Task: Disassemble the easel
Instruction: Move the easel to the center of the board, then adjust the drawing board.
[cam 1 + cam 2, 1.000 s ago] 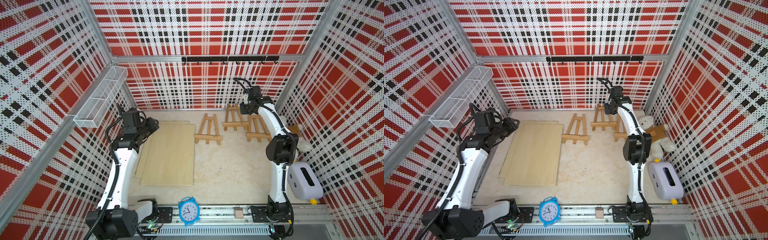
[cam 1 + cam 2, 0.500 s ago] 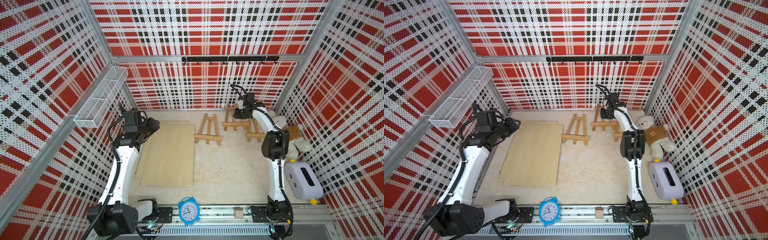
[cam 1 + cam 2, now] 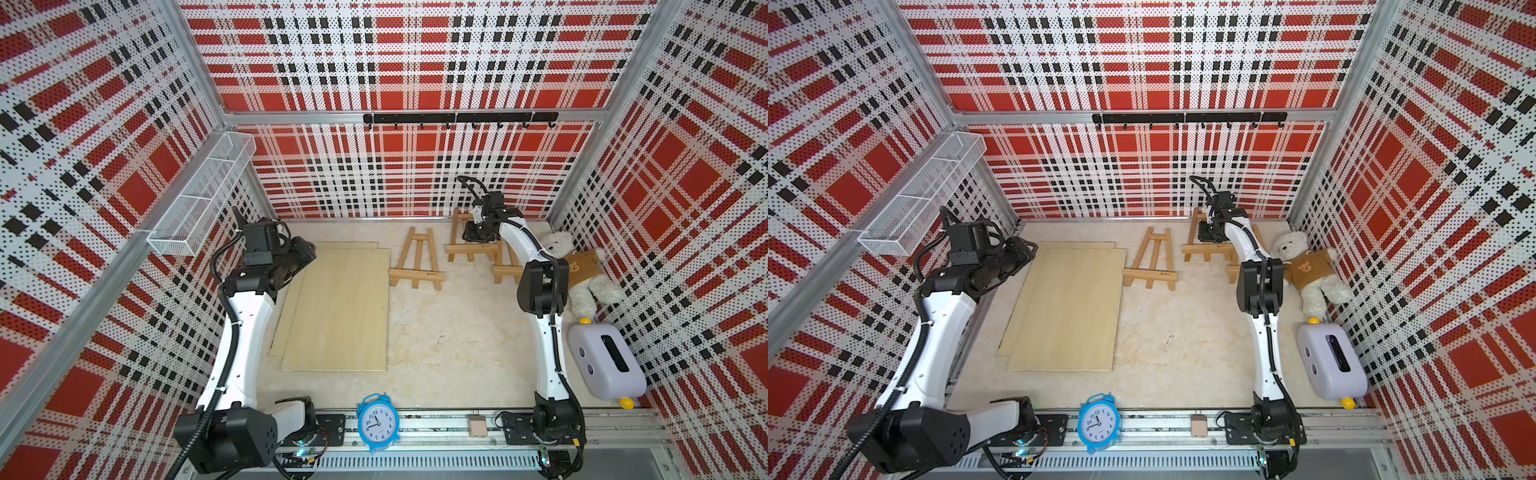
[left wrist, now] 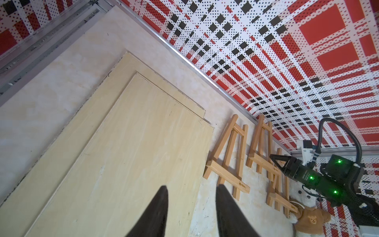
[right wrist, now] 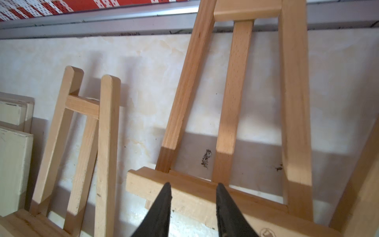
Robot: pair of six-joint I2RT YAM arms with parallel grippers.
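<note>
The walls (image 3: pixel 395 62) are red, white and black checks. The easels (image 3: pixel 415 275) are light brown wood. At six o'clock, the clock (image 3: pixel 377 422) is blue.

Bench (image 3: pixel 436 332), pale marbled top. Holds: upper board (image 3: pixel 340 307) stacked flat on lower board (image 3: pixel 285 324), left side; near easel (image 3: pixel 415 266) just beside the boards; back easel (image 3: pixel 473 248) by the rear wall; third easel (image 3: pixel 505 271) just beside it; teddy bear (image 3: pixel 582 274) and lilac toaster (image 3: pixel 604 361) along the right wall
</note>
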